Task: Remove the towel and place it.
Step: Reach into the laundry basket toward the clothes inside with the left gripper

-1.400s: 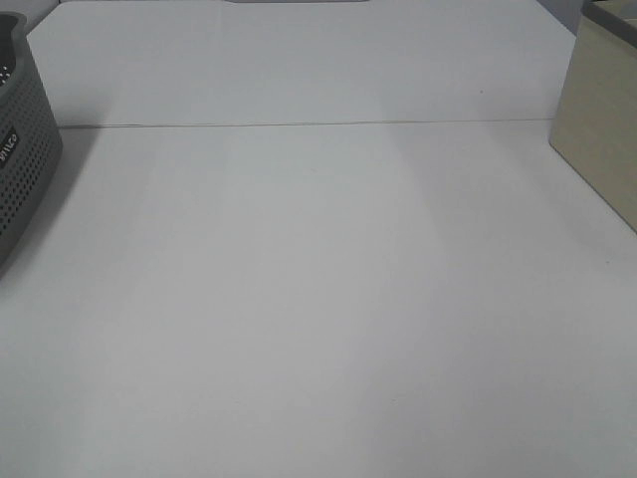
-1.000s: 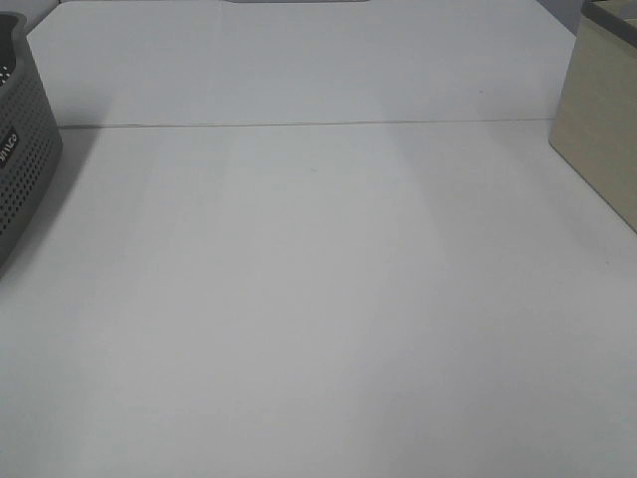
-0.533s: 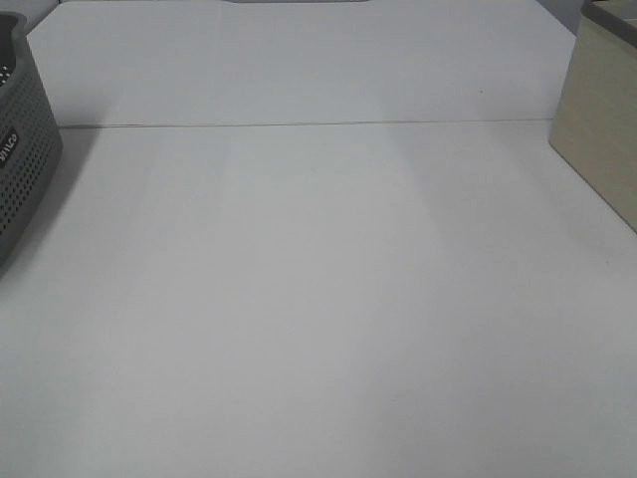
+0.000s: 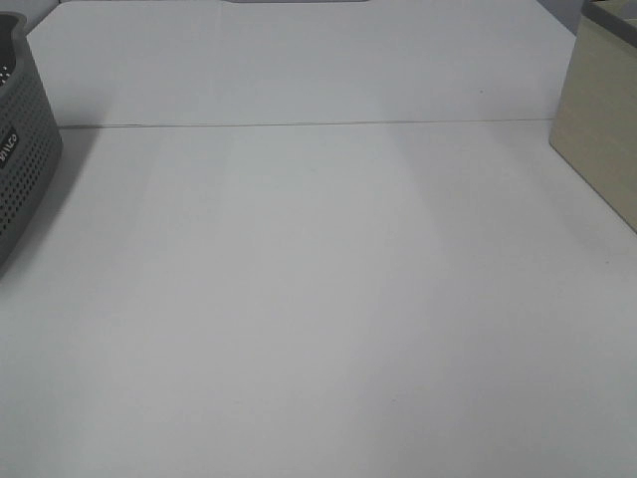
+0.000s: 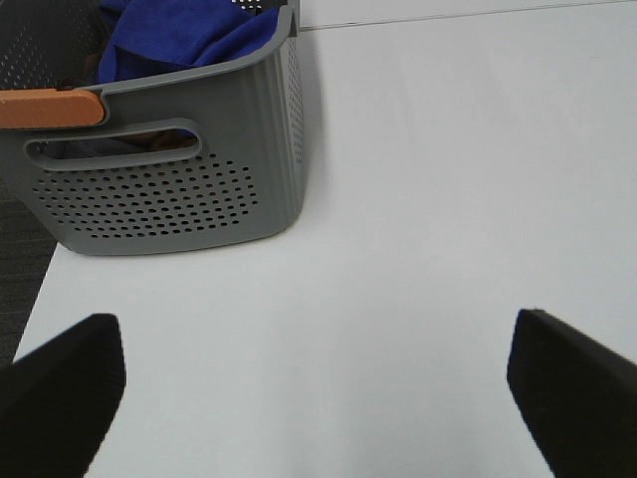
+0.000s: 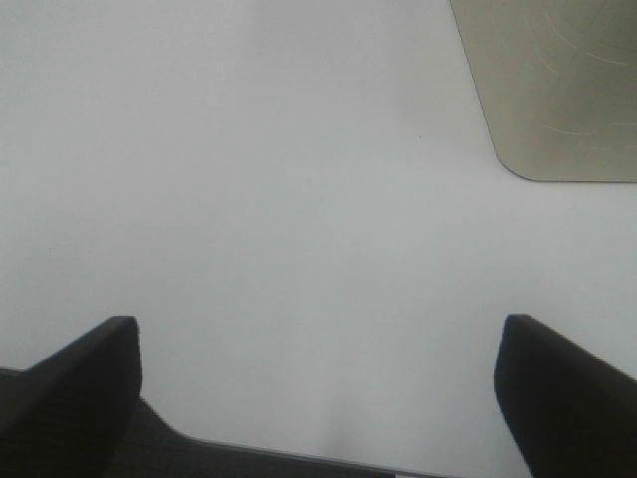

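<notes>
Noting towel pickup: blue towel (image 5: 164, 38) lies bunched inside the grey perforated basket (image 5: 149, 199); left gripper (image 5: 318, 393) and right gripper (image 6: 318, 383) spread wide, empty; I judge the left should clear the rim and pinch a high fold.

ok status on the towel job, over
Left pincer and right pincer open, empty. Towel bunched in grey basket, untouched. Nothing seen blocking the way.

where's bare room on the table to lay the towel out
The whole middle of the white table is bare, from the grey basket at the left edge to the beige box at the right. Crowded only inside the basket, where the towel lies bunched.
</notes>
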`<state>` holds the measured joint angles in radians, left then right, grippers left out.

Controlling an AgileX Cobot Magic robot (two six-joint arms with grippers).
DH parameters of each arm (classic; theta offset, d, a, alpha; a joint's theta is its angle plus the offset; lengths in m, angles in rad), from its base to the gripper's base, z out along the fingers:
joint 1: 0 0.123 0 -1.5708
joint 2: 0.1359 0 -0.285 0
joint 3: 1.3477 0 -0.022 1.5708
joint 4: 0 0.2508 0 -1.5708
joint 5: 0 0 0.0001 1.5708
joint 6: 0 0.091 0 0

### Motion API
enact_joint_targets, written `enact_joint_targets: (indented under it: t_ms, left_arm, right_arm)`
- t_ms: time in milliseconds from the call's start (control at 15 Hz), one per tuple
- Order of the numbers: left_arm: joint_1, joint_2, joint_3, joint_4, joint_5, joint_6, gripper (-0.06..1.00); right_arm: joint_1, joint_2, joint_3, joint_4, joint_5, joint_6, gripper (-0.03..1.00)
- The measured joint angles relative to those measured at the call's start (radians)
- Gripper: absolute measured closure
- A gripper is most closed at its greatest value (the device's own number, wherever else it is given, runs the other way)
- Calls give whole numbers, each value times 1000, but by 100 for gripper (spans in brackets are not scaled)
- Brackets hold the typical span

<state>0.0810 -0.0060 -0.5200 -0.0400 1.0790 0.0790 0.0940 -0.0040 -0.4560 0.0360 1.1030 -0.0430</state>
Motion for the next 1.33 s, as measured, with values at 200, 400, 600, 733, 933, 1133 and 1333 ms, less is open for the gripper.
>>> enact_joint_targets:
  t_ms: [200,400,600,733,933,1133,1333]
  left_arm:
    - [0,0,0,-2,0,0,-5]
    - [0,0,0,-3,0,0,-5]
    - [0,0,0,-4,0,0,-5]
    - [0,0,0,-4,0,0,-5]
    - [0,0,0,-4,0,0,-5]
    - [0,0,0,-4,0,0,-5]
    - [0,0,0,-23,0,0,-5]
  right_arm:
    - [0,0,0,0,0,0,4]
    - [0,0,0,0,0,0,4]
    - [0,0,0,0,0,0,4]
    - [0,0,0,0,0,0,4]
    - [0,0,0,0,0,0,4]
    - [0,0,0,0,0,0,4]
    - [0,0,0,0,0,0,4]
